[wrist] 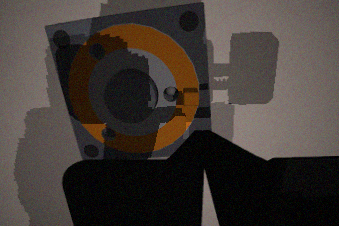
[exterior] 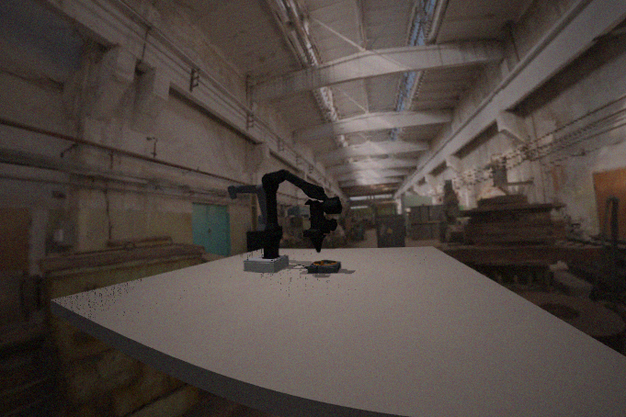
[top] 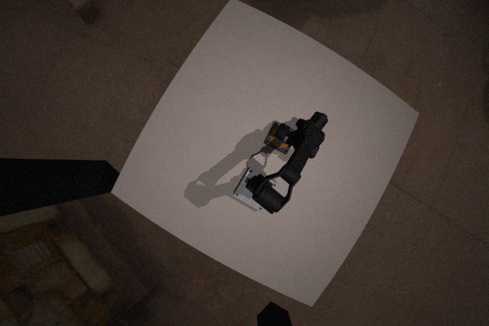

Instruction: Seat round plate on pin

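The round plate [top: 280,143] [exterior: 324,263] [wrist: 188,67], with an orange rim and grey middle, surrounds the dark post [wrist: 130,96] on the square dark-grey base [exterior: 330,269] [wrist: 161,16]. In the wrist view the orange tab [wrist: 190,96] is on the right. Beside it is the plate's small hole [wrist: 170,93], with a paler round shape inside that looks like the pin. The plate looks about level, but these views do not settle whether it is fully flat. My gripper [exterior: 318,251] [wrist: 201,138] is shut and empty, above the plate with a visible gap in the exterior view.
The arm's pale mounting block [top: 245,197] [exterior: 266,265] stands beside the base on the white table [top: 214,95] [exterior: 372,334]. The arm and its shadow cover part of the base and plate. Dark round spots [wrist: 189,21] mark the base's corners.
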